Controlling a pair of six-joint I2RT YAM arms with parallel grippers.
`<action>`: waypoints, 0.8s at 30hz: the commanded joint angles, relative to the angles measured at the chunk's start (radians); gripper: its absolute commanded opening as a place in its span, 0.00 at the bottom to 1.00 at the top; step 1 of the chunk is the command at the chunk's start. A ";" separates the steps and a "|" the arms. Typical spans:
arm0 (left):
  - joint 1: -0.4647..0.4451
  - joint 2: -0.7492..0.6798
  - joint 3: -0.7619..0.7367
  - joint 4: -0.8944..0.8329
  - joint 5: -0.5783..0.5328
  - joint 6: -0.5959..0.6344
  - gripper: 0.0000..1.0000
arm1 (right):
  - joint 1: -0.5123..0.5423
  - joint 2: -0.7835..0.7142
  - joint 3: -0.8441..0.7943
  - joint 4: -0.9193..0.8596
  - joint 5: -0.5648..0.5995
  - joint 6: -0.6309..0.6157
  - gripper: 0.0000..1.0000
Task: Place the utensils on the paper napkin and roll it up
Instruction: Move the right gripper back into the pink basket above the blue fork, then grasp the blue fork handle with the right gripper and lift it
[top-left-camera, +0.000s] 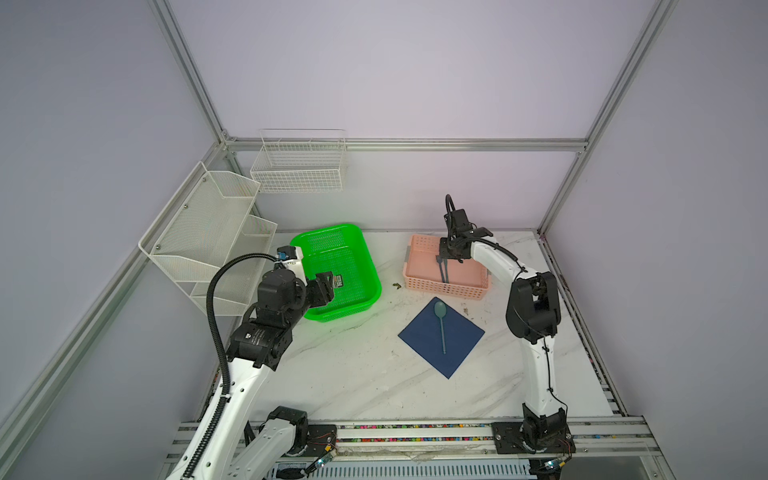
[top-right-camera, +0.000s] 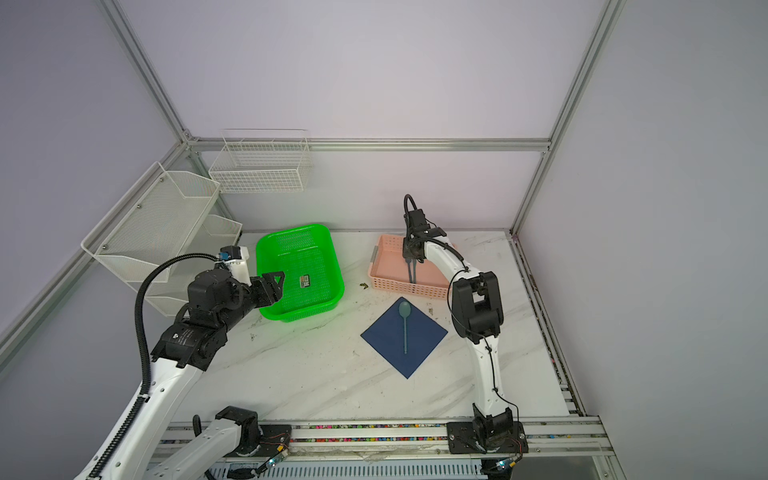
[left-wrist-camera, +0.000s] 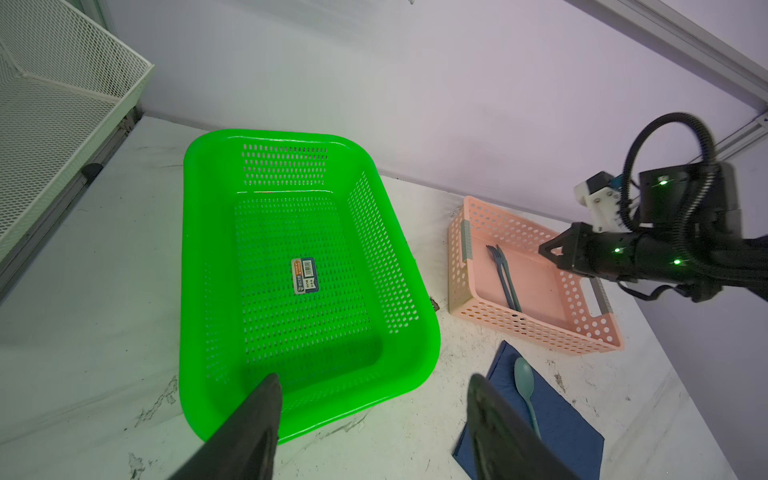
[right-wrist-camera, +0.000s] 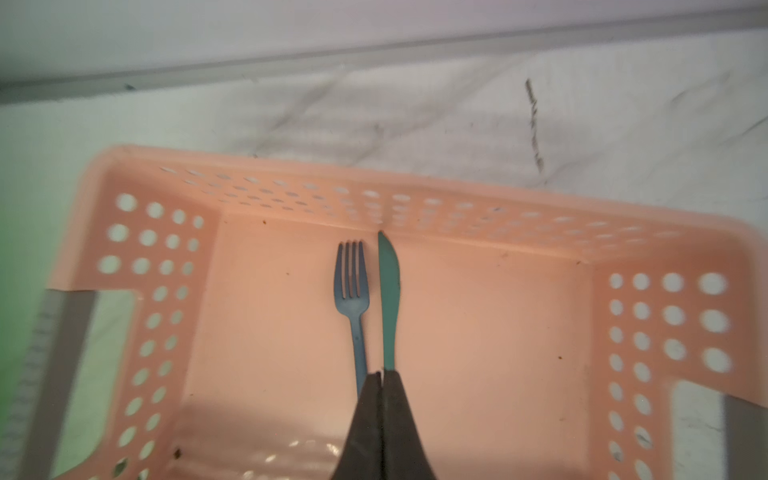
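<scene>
The navy paper napkin (top-left-camera: 461, 345) (top-right-camera: 426, 338) lies as a diamond on the marble table, and a teal spoon (top-left-camera: 440, 311) (left-wrist-camera: 524, 378) rests on it, bowl toward the back. A blue fork (right-wrist-camera: 351, 282) and a teal knife (right-wrist-camera: 388, 286) lie side by side in the pink basket (top-left-camera: 444, 287). My right gripper (right-wrist-camera: 381, 372) (top-left-camera: 441, 261) is shut over their handles. The fork's handle runs under one finger and the knife's under the other; nothing shows pinched between them. My left gripper (left-wrist-camera: 373, 378) (top-left-camera: 326, 286) hangs open and empty at the green basket's near edge.
The green basket (top-left-camera: 336, 316) at the left holds only a small printed label (top-left-camera: 338, 281). White wire racks (top-left-camera: 208, 232) (top-left-camera: 299, 166) hang on the left and back walls. A small dark scrap (top-left-camera: 396, 285) lies between the baskets.
</scene>
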 joint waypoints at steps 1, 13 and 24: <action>-0.003 0.003 -0.020 0.043 0.003 0.016 0.69 | 0.006 -0.003 -0.031 -0.012 0.023 -0.005 0.07; -0.003 -0.003 -0.028 0.036 -0.006 0.020 0.70 | 0.007 0.079 -0.068 0.036 -0.070 -0.028 0.33; -0.003 0.014 -0.018 0.039 -0.011 0.028 0.70 | 0.009 0.175 -0.030 0.060 -0.120 -0.039 0.36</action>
